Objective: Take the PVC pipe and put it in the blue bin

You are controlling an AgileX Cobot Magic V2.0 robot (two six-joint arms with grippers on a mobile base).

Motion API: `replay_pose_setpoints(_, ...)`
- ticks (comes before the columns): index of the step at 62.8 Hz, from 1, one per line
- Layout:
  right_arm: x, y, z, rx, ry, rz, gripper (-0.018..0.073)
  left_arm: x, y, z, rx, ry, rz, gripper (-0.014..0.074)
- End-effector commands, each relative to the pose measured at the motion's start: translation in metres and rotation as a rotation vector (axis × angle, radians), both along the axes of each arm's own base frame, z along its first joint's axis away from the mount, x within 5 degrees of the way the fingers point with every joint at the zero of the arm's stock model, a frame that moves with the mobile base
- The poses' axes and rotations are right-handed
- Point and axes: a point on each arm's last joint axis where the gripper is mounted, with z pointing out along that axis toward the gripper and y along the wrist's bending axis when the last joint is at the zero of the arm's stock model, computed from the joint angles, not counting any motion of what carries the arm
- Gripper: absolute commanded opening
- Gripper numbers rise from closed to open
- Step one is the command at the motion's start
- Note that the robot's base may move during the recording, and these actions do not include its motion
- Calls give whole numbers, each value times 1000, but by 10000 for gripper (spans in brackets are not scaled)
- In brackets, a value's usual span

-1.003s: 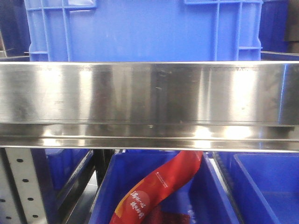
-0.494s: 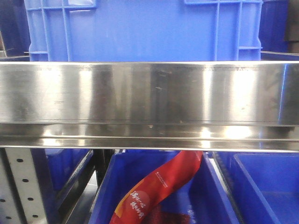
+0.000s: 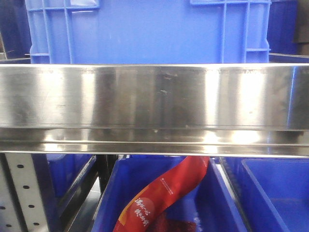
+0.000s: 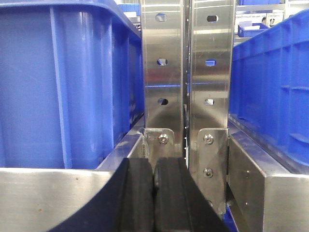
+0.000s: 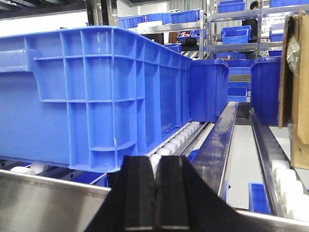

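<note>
In the front-facing view a broad steel rail (image 3: 154, 108) spans the whole width, its lower lip running just above the shelf below; a large blue bin (image 3: 145, 31) sits behind and above that rail, and under it a lower blue bin (image 3: 215, 193) holds a red printed package (image 3: 164, 193) leaning diagonally, with another bin (image 3: 275, 193) just beside it on the right and a perforated upright (image 3: 19, 193) at lower left; no arm appears here, and no PVC pipe can be made out in any view. In the left wrist view the left gripper (image 4: 154, 193) points at two perforated steel posts (image 4: 186, 72) standing side by side, which fill the narrow gap between a blue bin wall (image 4: 67, 82) on the left and another bin (image 4: 270, 96) on the right; its black fingers are pressed together, clenched on nothing. In the right wrist view the right gripper (image 5: 155, 193) hangs over a steel edge (image 5: 48, 203) before a ribbed blue crate (image 5: 96, 96) resting on white rollers (image 5: 178, 135); an open lane runs back to its right, bounded by a cardboard box (image 5: 294, 77); its fingers meet, empty.
</note>
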Motion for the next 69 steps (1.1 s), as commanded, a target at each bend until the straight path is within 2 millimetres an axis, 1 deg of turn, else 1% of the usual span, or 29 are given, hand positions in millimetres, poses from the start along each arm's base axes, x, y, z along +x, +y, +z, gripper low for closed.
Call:
replay_pose_setpoints(1, 0, 0, 1, -1, -26, -6, -163, -2, 0, 3, 0, -37, -7, -111)
replay_pose_setpoints(33, 0, 0, 1, -1, -26, -6, -163, -4, 0, 6, 2, -80, -4, -111)
replay_pose_setpoints(69, 0, 0, 1, -1, -26, -6, -163, -4, 0, 6, 2, -80, 0, -111)
